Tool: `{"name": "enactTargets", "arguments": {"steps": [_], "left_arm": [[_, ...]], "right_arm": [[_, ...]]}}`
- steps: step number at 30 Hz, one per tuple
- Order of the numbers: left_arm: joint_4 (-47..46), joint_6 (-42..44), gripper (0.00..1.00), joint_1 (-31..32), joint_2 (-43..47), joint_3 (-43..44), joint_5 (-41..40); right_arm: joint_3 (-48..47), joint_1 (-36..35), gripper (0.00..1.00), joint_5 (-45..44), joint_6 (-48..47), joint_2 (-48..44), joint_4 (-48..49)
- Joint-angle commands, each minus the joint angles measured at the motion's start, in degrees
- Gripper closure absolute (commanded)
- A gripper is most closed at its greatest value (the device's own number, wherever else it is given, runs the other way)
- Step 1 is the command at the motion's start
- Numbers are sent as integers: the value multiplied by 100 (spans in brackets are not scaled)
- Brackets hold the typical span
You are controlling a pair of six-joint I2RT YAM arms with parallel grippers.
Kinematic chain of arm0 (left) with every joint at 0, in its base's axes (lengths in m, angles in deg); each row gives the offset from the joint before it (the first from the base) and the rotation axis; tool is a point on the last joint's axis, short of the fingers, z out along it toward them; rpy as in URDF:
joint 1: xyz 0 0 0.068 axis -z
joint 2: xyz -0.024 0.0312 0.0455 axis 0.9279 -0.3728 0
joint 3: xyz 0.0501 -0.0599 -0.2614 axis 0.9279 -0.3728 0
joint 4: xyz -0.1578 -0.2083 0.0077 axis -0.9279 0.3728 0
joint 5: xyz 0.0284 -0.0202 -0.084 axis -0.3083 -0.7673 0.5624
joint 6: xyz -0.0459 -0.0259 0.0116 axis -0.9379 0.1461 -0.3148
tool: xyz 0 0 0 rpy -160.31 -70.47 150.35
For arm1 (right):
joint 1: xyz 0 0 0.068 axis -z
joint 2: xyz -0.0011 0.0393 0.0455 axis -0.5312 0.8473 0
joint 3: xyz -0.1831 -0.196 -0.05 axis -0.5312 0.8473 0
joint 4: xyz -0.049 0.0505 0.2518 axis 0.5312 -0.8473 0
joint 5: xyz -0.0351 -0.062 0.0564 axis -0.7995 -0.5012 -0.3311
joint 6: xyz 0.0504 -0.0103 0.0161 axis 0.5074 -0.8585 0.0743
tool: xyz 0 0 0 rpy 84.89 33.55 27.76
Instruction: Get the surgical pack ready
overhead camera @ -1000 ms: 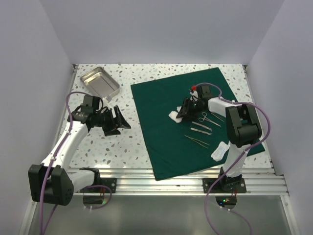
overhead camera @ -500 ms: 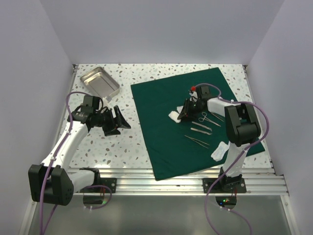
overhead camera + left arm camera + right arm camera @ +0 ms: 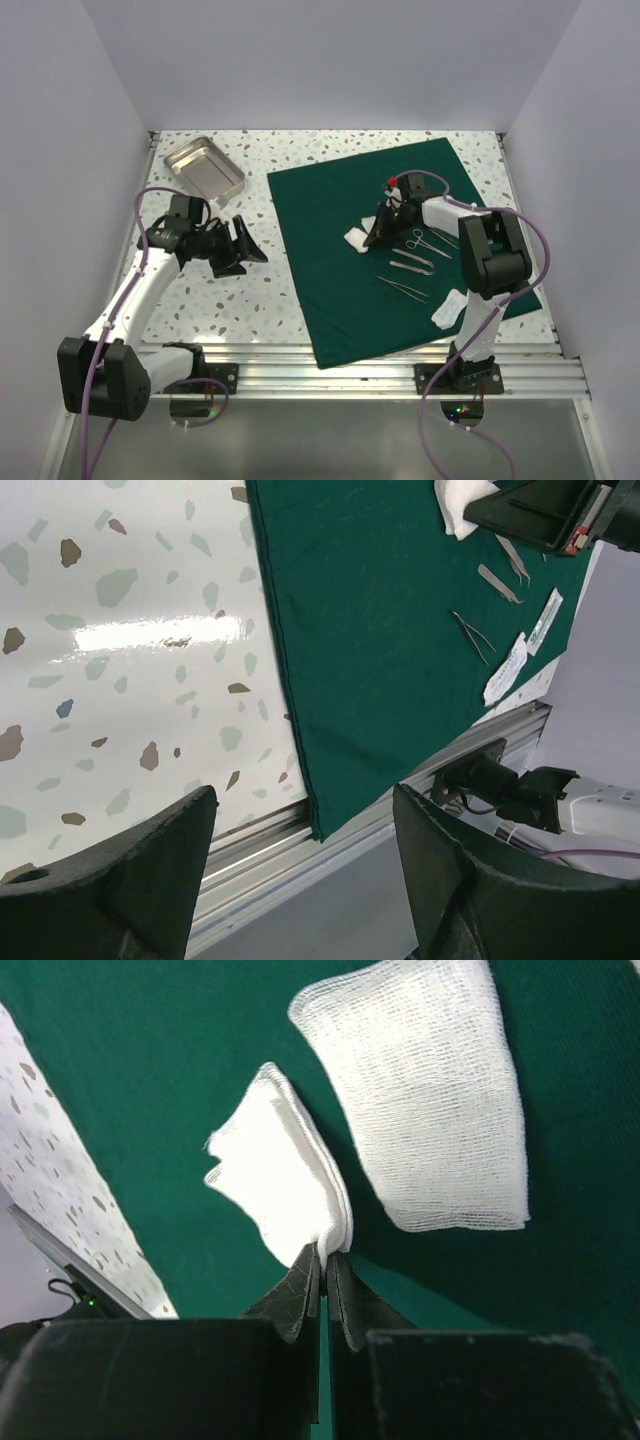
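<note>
right gripper point(image 3: 325, 1260) is pinching just the gauze point(image 3: 275, 1175) edge, risking a slip or a snagged drape point(image 3: 140, 1060); left gripper point(image 3: 302, 798) is hovering with jaws apart.

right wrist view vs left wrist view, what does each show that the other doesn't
Only the right wrist view shows the right end effector with jaws shut on a folded gauze, a flat gauze beside it. Only the left wrist view shows the open left end effector and tweezers. Both show the front rail and the green drape on the table.
</note>
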Motion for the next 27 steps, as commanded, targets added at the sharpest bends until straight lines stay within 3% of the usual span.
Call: {"name": "enactTargets", "arguments": {"steps": [1,3,7,11,16,20,27], "left_arm": [[-223,-84,24,0,131,147,243],[-460,-321,21,0,157,7,621],[-2151,-1435,13,18,473,-459,1202],[-3711,-2928,8,324,763,-1038,799],[-5571,-4336,7,966,448,-1531,271],[-6287,-5364,7,1344,35,-1682,-80],[-6183,-6087,9,1582,-133,-1532,-678]], "right_arm": [[-440,-30,100,146,-61,-246,-396],[-625,-39,100,348,-35,-290,-554],[-827,-127,100,734,332,-500,-642],[-898,-329,100,1007,930,-799,-459],[-784,-654,100,1025,1923,-1317,130],[-652,-953,100,929,2759,-1590,692],[-380,-1094,100,946,3199,-1916,1062]]}}
